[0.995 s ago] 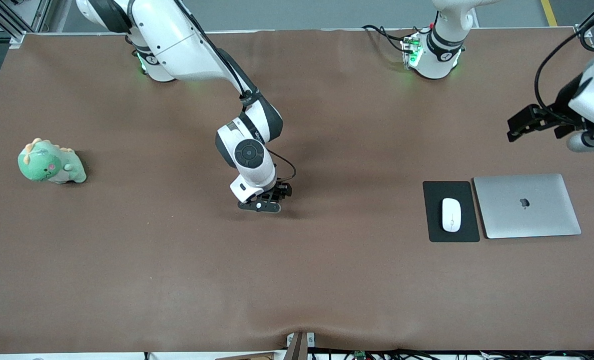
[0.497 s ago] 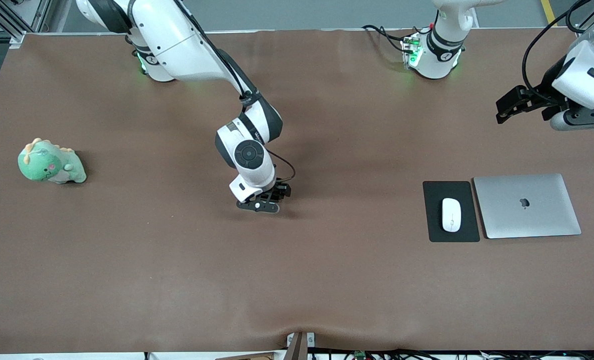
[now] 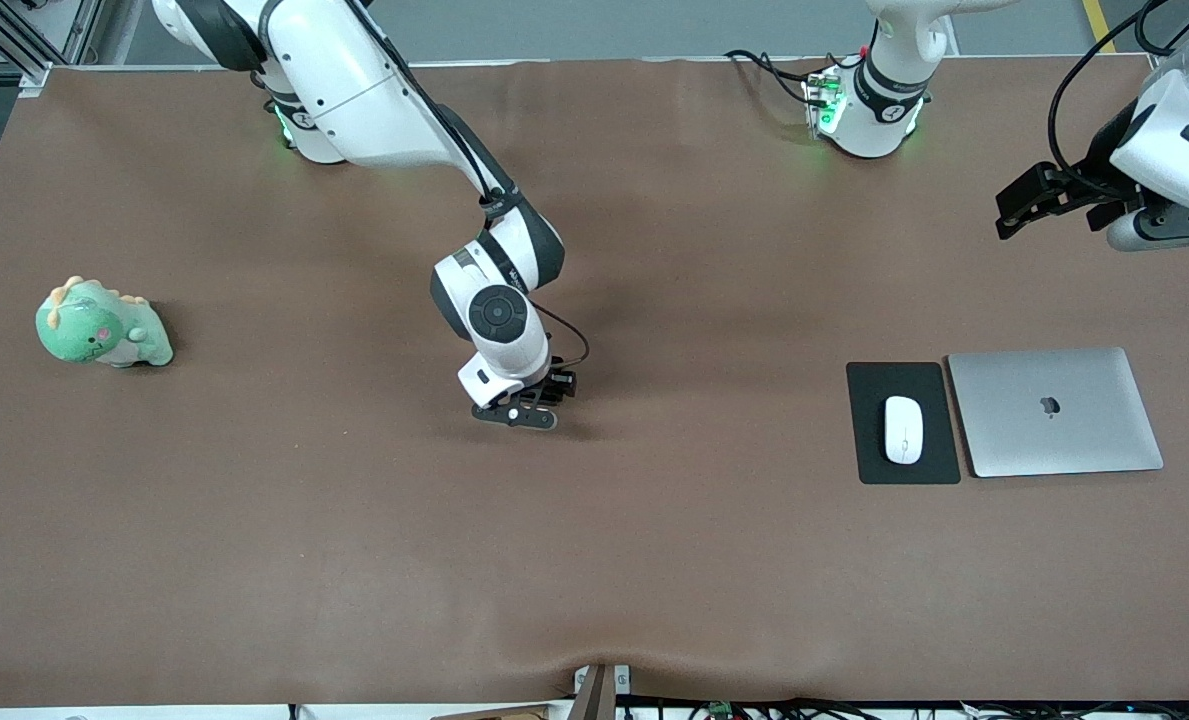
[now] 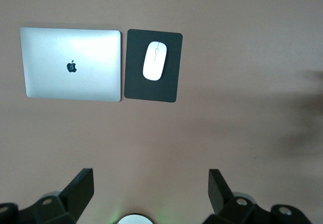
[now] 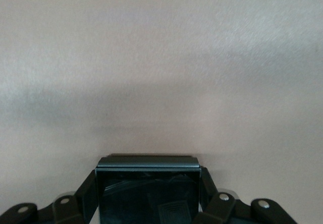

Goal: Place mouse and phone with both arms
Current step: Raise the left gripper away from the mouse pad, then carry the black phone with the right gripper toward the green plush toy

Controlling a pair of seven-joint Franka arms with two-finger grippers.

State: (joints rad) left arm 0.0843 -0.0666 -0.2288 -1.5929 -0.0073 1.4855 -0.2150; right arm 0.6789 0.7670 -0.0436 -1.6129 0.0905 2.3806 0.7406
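Note:
The white mouse (image 3: 903, 430) lies on a black pad (image 3: 869, 400) toward the left arm's end of the table; the left wrist view also shows the mouse (image 4: 155, 60) and the pad (image 4: 171, 85). My left gripper (image 3: 1016, 208) is open and empty, up in the air over bare table near that end; in its wrist view (image 4: 150, 191) the jaws stand wide apart. My right gripper (image 3: 517, 412) is low over the middle of the table, shut on the black glossy phone (image 5: 146, 188). The phone is hidden under the hand in the front view.
A closed silver laptop (image 3: 1054, 412) lies right beside the pad, and shows in the left wrist view (image 4: 70, 65). A green plush dinosaur (image 3: 102, 325) sits toward the right arm's end. The table is covered with brown cloth (image 3: 654, 560).
My left gripper has moved toward the robots' side of the table, away from the laptop. My right gripper with the phone has shifted only slightly.

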